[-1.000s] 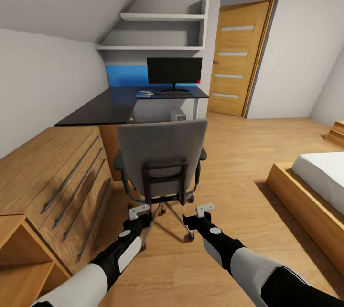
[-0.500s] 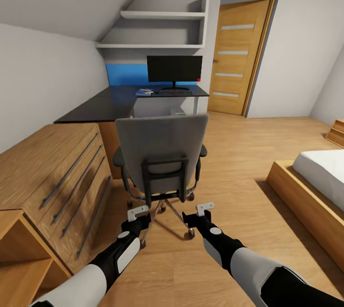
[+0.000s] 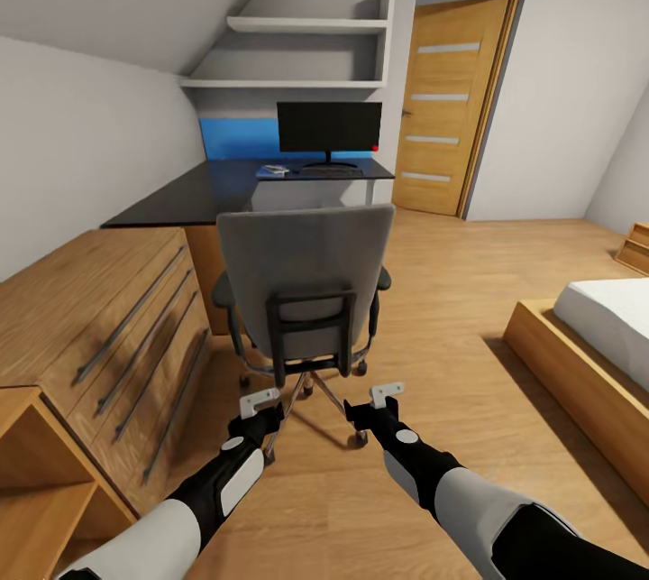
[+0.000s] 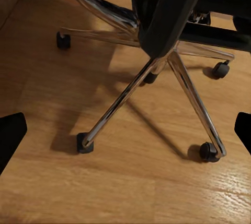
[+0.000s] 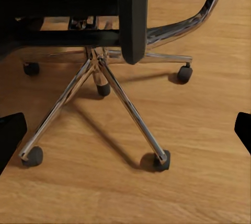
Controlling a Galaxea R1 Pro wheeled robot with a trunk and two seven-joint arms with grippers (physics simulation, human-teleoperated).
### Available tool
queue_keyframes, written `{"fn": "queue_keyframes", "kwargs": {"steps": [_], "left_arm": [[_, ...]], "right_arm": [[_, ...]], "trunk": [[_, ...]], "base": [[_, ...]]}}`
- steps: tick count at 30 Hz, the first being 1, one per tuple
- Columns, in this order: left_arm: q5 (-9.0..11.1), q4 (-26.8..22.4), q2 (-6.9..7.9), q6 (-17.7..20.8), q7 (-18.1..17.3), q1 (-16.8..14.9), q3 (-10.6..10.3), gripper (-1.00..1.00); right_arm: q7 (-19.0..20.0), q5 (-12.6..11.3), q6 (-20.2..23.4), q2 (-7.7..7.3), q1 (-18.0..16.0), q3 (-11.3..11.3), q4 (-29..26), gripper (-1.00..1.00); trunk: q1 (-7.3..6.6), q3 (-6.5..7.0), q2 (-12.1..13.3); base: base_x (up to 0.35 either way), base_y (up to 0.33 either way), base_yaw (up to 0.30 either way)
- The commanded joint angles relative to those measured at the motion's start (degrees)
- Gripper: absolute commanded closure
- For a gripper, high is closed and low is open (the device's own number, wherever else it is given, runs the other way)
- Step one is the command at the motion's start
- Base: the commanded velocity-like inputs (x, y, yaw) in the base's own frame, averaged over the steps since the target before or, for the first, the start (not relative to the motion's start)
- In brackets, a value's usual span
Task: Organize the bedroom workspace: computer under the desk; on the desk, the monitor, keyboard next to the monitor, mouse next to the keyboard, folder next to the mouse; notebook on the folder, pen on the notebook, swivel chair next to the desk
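Body lowers, base staying put: the swivel chair (image 3: 305, 291) stands higher in view than a second ago, its back toward the robot, short of the bench (image 3: 225, 192) with the monitor (image 3: 329, 129). Left hand (image 3: 260, 400) and right hand (image 3: 387, 396) hang spread and empty, low behind the chair; likely getting ready to push it in.

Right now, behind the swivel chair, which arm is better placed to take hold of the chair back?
Neither by much. The left gripper and right gripper hang low, flanking the swivel chair evenly, both open and empty. Perhaps the right: the wooden chest crowds the left arm's side.
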Motion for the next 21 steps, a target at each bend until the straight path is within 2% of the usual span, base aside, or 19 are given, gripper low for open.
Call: {"fn": "queue_keyframes", "kwargs": {"steps": [1,15,21], "left_arm": [[0.59,-0.01,0.05,-0.35,0.39,-0.06,-0.48,-1.0],[0.67,-0.05,0.07,-0.26,0.2,-0.06,-0.39,-1.0],[0.6,-0.17,0.06,-0.32,0.37,-0.06,-0.39,-1.0]], "right_arm": [[-0.14,-0.48,-0.22,0.0,-0.05,0.49,0.06,-1.0],[0.11,-0.23,-2.71,-0.06,-0.05,0.36,0.06,-1.0],[0.12,-0.19,-2.77,-0.08,-0.05,0.31,0.06,-1.0]], "trunk": [[0.22,-0.23,-0.44],[3.29,-2.75,-6.05],[3.29,-2.75,-6.05]], "base": [[0.0,0.0,0.0],[0.0,0.0,0.0],[0.0,0.0,0.0]]}}
